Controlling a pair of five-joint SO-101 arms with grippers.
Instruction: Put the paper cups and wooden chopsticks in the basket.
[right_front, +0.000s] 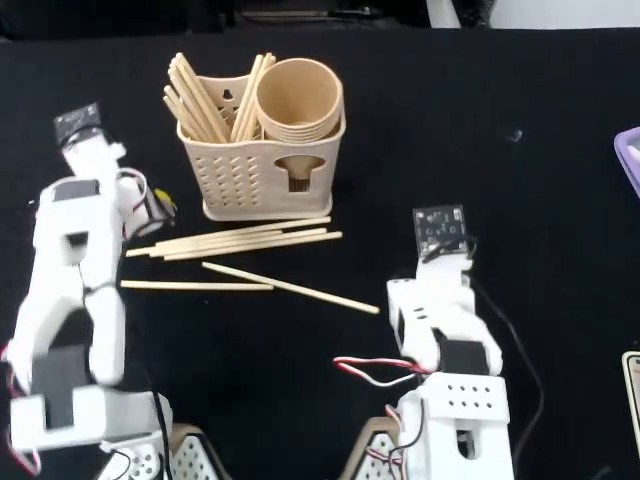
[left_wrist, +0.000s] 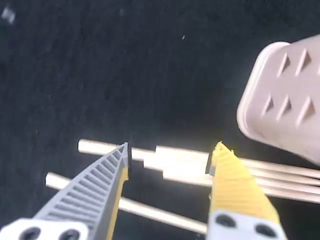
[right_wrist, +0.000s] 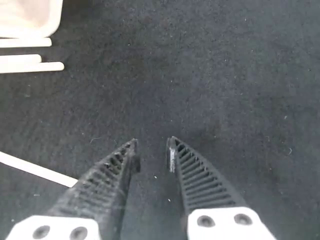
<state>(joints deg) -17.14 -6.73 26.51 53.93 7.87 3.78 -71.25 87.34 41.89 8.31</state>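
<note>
Our left gripper (left_wrist: 171, 152) gapes empty over the loose chopsticks (left_wrist: 186, 165) to straddle them; the right gripper (right_wrist: 152, 147), barely parted, holds nothing.

The left gripper (left_wrist: 171, 150) is seen spread open above the black table (left_wrist: 125, 75), one finger grey (left_wrist: 95, 195) and the other yellow (left_wrist: 235, 185). A bundle of chopsticks (left_wrist: 280, 172) is laid flat under the fingertips, close by the basket (left_wrist: 290, 100). A single chopstick (left_wrist: 150, 212) is laid just beside the bundle.
</note>
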